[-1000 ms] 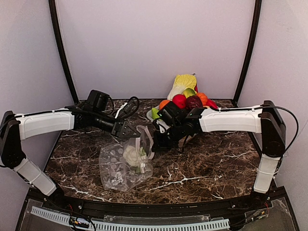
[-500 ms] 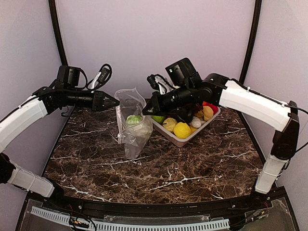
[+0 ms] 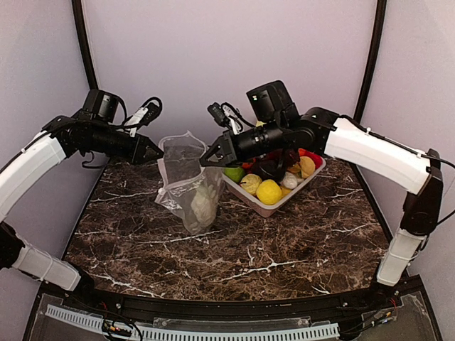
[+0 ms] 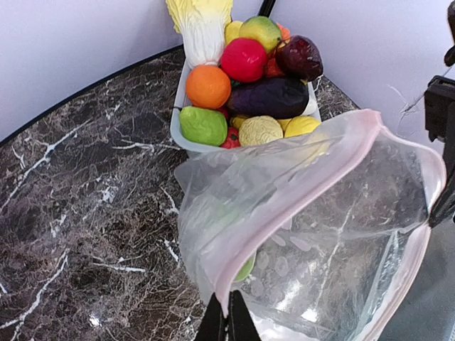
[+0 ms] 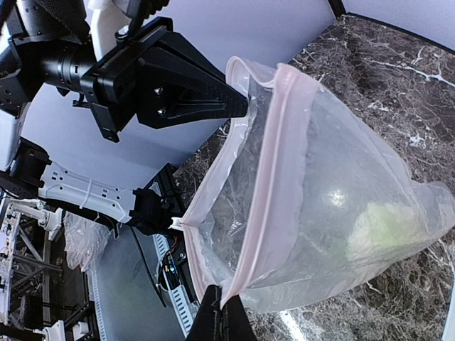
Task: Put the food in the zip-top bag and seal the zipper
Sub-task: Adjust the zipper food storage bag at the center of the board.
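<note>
The clear dotted zip-top bag [image 3: 186, 186] hangs in the air between my two grippers, with its bottom near the table. My left gripper [image 3: 161, 150] [image 4: 227, 323] is shut on one end of the pink zipper [image 4: 252, 241]. At the other end of the zipper [image 5: 260, 217], my right gripper [image 3: 205, 162] [image 5: 224, 312] is shut too. The mouth gapes open between the two strips. A white cauliflower [image 3: 202, 202] [image 5: 384, 227] lies inside at the bottom. The yellow lemon [image 3: 269, 192] and the dark purple round piece [image 4: 298, 57] sit in the tray.
The pale tray [image 3: 274, 209] [image 4: 178, 122] stands right of the bag, back centre, heaped with toy produce: an orange [image 4: 208, 86], a red ball [image 4: 244, 59], an aubergine [image 4: 274, 97] and a cabbage [image 4: 201, 28]. Grey walls enclose the marble table [image 3: 284, 249] at back and sides.
A second ago the bag lay on the table with both grippers low at it; it now hangs lifted between them. Over the last half second both grippers shifted slightly left.
</note>
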